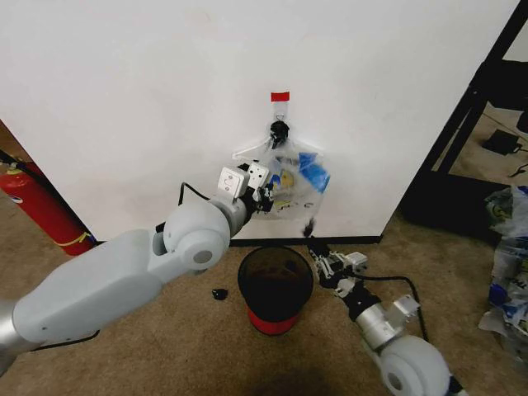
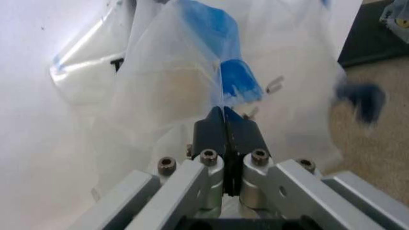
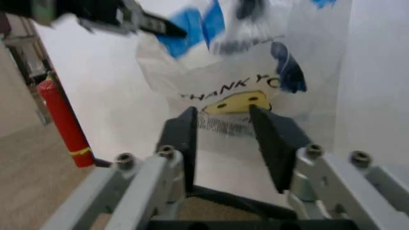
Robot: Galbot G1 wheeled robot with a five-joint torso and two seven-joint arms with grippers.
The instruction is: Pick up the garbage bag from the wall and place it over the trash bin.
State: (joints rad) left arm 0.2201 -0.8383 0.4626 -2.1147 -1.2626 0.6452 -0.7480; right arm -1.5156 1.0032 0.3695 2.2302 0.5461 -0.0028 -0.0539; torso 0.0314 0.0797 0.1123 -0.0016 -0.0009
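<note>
Head view: one garbage bag (image 1: 289, 177), translucent, printed "THANK YOU", hanging from one black hook (image 1: 279, 129) on the wall (image 1: 124, 99), under one red tape strip (image 1: 280, 96). One left gripper (image 1: 262, 198) at the bag's lower left edge; left wrist view shows its jaws closed on the plastic. One right gripper (image 1: 311, 239), jaws apart, empty, below the bag. One trash bin (image 1: 275, 289) on the floor beneath. One fire extinguisher (image 1: 41, 206) far left. Step judged: pick-up; next, lifting the handles clear of the hook.
</note>
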